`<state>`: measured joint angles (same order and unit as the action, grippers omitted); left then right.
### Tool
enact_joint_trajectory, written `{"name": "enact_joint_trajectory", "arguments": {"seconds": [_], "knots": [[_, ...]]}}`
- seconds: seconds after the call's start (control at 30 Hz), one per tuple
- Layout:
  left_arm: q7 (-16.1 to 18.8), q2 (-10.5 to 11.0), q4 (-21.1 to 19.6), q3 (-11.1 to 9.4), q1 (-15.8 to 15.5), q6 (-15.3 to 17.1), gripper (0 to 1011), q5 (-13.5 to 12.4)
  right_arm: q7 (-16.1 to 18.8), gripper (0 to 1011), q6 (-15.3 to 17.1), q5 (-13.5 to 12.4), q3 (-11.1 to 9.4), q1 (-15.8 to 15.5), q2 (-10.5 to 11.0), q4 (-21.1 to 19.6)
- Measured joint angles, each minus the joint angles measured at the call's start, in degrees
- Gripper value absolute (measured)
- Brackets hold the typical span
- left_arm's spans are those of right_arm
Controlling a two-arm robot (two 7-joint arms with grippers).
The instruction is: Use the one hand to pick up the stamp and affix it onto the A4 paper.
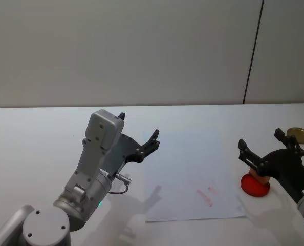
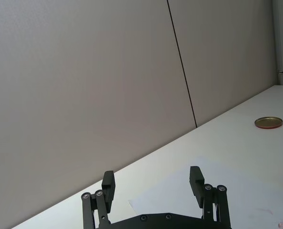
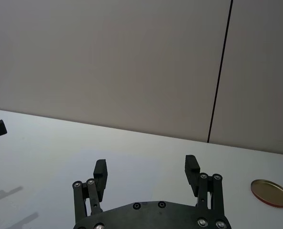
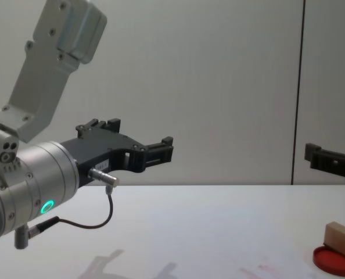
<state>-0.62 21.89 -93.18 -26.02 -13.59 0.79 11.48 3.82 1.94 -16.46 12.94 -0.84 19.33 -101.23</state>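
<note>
Left gripper point(image 1: 138, 126) hangs at nine o'clock of the paper point(image 1: 188, 169), jaws spread; right gripper point(image 1: 259, 139), also spread, hovers above the stamp point(image 1: 258, 175) on the red pad point(image 1: 254, 187) at three.

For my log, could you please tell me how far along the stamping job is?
Done: nothing certain; faint red marks lie on the A4 paper. In hand: right gripper hangs open above the stamp on the ink pad. Remaining: grip, carry, press. Left gripper idles open beside the paper.

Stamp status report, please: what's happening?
Left gripper open, raised beside A4 paper. Right gripper open, high above stamp. Stamp resting on red ink pad. Nothing in the way.
</note>
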Motion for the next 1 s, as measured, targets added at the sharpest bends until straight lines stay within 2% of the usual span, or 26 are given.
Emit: {"name": "enact_joint_trajectory", "arguments": {"seconds": [0.7, 1.0], "knots": [[0.0, 0.0, 0.0, 0.0, 0.0, 0.0, 993, 0.0, 0.2, 1001, 0.0, 0.0, -0.1, 0.1, 0.0, 0.2], [0.0, 0.0, 0.0, 0.0, 0.0, 0.0, 993, 0.0, 1.9, 1001, 1.6, -0.8, -0.9, 0.7, 0.7, 1.8]]}}
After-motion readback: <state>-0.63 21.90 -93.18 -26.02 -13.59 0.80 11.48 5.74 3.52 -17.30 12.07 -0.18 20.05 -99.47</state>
